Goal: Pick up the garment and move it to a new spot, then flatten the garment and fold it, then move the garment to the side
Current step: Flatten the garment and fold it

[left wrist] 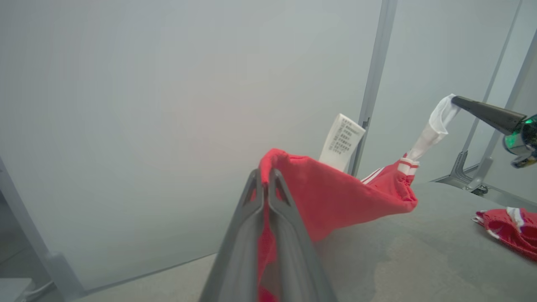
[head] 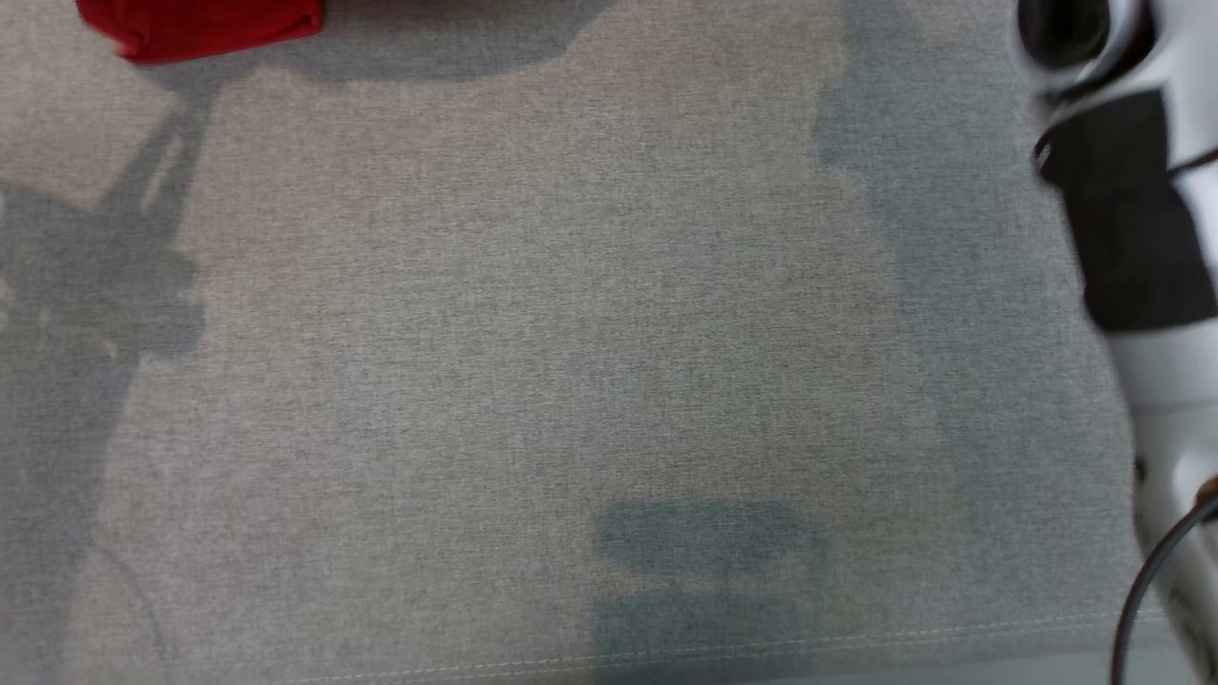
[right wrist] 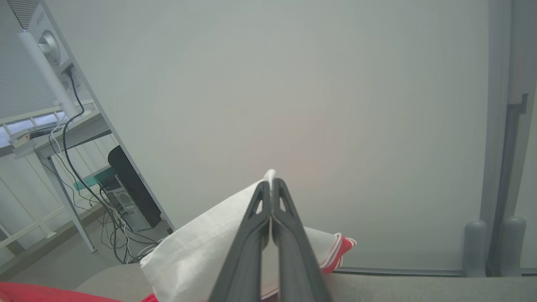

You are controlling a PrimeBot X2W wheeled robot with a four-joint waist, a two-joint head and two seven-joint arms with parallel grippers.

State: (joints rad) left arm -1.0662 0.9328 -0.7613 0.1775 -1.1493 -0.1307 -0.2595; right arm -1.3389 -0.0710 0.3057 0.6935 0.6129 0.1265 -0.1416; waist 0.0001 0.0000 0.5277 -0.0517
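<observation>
The left claw [left wrist: 265, 174] is clamping the red edge of the garment [left wrist: 344, 197] and the right claw [right wrist: 272, 184] is clamping its white trim, holding it stretched in the air above the grey counter [head: 571, 333].

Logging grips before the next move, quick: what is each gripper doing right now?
Left gripper: shut on the red garment.
Right gripper: shut on the same garment's white end.

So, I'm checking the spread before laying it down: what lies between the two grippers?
In the left wrist view, the red garment sags between the left gripper and the right gripper, both shut on it, its white care label sticking up.
</observation>
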